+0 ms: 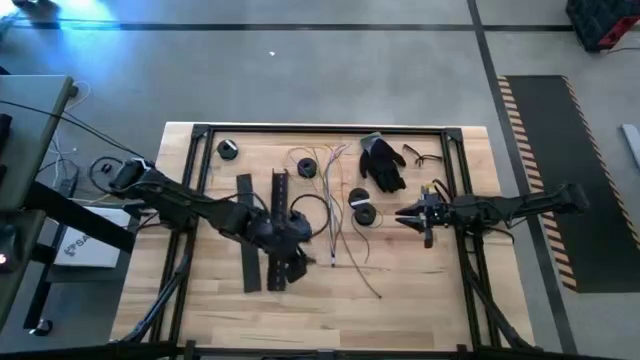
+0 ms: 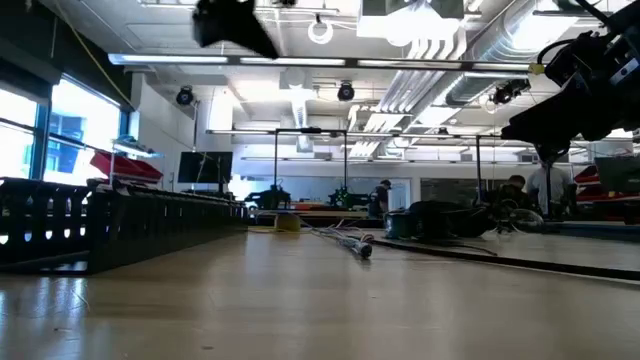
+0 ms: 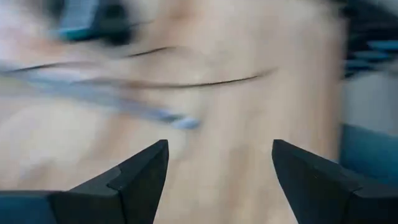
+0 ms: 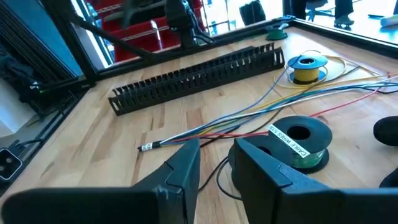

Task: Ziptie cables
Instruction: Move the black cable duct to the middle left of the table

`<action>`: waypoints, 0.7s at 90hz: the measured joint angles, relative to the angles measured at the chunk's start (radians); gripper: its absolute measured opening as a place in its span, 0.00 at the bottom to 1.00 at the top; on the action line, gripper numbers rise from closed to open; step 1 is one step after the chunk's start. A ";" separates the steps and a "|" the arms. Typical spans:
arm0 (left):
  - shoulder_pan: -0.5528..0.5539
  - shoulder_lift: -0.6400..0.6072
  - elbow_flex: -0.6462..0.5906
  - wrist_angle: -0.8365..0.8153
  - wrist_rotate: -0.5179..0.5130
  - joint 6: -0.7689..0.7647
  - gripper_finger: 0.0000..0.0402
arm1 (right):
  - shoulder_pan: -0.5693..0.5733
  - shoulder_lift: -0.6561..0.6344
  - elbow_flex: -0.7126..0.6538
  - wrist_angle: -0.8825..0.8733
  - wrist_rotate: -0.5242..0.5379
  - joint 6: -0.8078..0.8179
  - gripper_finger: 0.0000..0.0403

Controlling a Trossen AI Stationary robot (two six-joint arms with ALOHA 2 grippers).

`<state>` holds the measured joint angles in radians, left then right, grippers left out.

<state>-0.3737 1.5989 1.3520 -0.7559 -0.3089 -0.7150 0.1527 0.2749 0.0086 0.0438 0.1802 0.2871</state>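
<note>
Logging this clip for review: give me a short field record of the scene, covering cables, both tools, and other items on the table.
cables: loose bundle lying on the table, ends gathered near, no ziptie visible on them
left tool: open, well above the table near the duct, holding nothing
right tool: fingers slightly apart, empty, raised at the table's right side, facing the cables
other items: black spools, glove, yellow wire reel
task state: cables not yet gripped

cables (image 1: 335,215) mid-table, duct (image 1: 277,225) left (glove (image 1: 382,162) behind)
</note>
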 joint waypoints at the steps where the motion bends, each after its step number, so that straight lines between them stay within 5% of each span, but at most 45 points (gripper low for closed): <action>1: -0.002 0.002 0.003 -0.014 -0.001 -0.005 0.67 | 0.000 0.000 0.000 0.000 0.000 0.000 0.20; 17: -0.032 0.014 -0.003 -0.055 0.065 -0.113 0.67 | 0.000 0.000 0.000 0.000 0.000 0.000 0.20; 30: -0.017 0.016 -0.065 -0.062 0.014 -0.247 0.67 | 0.000 0.000 0.000 0.000 0.000 0.000 0.20; 63: 0.269 0.036 -0.243 0.119 0.069 -0.209 0.55 | 0.000 0.000 0.000 0.000 0.000 0.000 0.20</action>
<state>-0.1051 1.6348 1.1091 -0.6365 -0.2402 -0.9245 0.1526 0.2749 0.0086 0.0439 0.1802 0.2871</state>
